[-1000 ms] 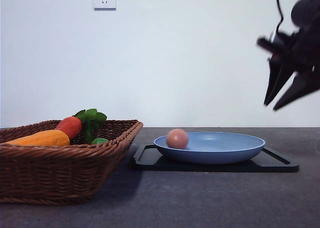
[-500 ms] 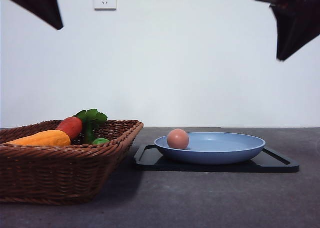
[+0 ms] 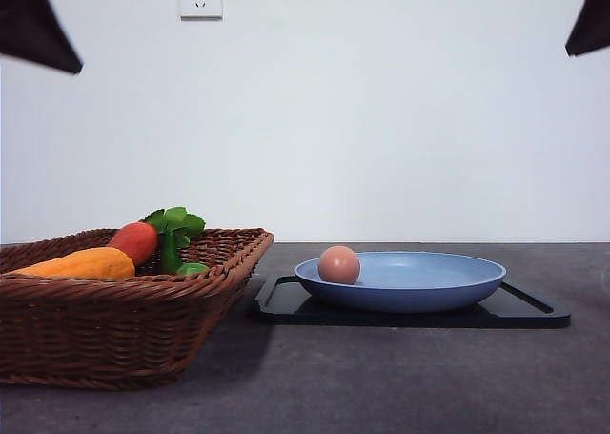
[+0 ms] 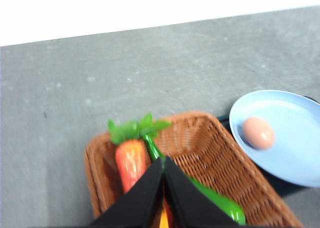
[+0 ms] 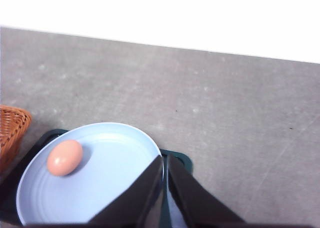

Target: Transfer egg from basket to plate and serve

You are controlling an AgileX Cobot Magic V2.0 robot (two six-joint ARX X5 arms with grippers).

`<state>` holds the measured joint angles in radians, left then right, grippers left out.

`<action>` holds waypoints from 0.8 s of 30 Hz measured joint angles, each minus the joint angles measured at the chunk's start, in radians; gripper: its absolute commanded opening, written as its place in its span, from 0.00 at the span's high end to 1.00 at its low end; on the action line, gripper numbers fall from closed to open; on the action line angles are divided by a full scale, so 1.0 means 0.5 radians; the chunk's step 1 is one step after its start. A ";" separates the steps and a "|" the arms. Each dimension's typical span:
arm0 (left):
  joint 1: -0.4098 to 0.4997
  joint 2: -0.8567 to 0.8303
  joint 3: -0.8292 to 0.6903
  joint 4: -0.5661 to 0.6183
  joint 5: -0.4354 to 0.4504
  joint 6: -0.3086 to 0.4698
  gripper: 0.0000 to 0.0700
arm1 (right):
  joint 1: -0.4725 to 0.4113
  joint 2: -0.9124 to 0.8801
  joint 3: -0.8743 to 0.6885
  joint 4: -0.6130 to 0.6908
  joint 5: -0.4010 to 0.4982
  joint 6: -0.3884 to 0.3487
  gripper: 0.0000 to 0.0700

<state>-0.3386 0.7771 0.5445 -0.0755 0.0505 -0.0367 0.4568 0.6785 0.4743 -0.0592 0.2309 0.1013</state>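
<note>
Right gripper (image 5: 164, 160), closed and empty, hangs high above plate (image 5: 115, 188); egg (image 5: 65, 158) lies on it.

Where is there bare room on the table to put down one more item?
Bare grey table lies in front of the black tray and the basket, and behind both toward the wall. The plate has free surface right of the egg. The basket is crowded with vegetables.

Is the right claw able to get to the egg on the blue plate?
Probably yes. The egg lies in the open on the plate, nothing over it. The right claw hangs shut and high above it, so it would need to open and come down.
</note>
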 measured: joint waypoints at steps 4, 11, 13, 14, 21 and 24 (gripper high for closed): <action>0.000 -0.139 -0.120 -0.085 0.000 -0.073 1.00 | -0.001 0.008 -0.149 0.022 0.018 0.015 1.00; 0.000 -0.141 -0.120 -0.141 0.000 -0.112 1.00 | -0.001 0.004 -0.154 0.027 0.018 0.023 1.00; 0.000 -0.141 -0.120 -0.141 0.000 -0.113 1.00 | -0.001 0.004 -0.154 0.028 0.018 0.023 1.00; 0.000 -0.141 -0.120 -0.141 0.000 -0.113 1.00 | -0.001 0.004 -0.154 0.027 0.018 0.023 1.00; -0.003 -0.145 -0.120 -0.146 0.000 -0.113 1.00 | -0.001 0.004 -0.154 0.028 0.018 0.023 1.00; -0.004 -0.265 -0.121 -0.269 0.000 -0.099 1.00 | -0.001 0.004 -0.154 0.029 0.018 0.023 1.00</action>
<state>-0.3405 0.6449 0.4841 -0.2102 0.0503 -0.0864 0.4564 0.6804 0.3973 -0.0448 0.2398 0.1127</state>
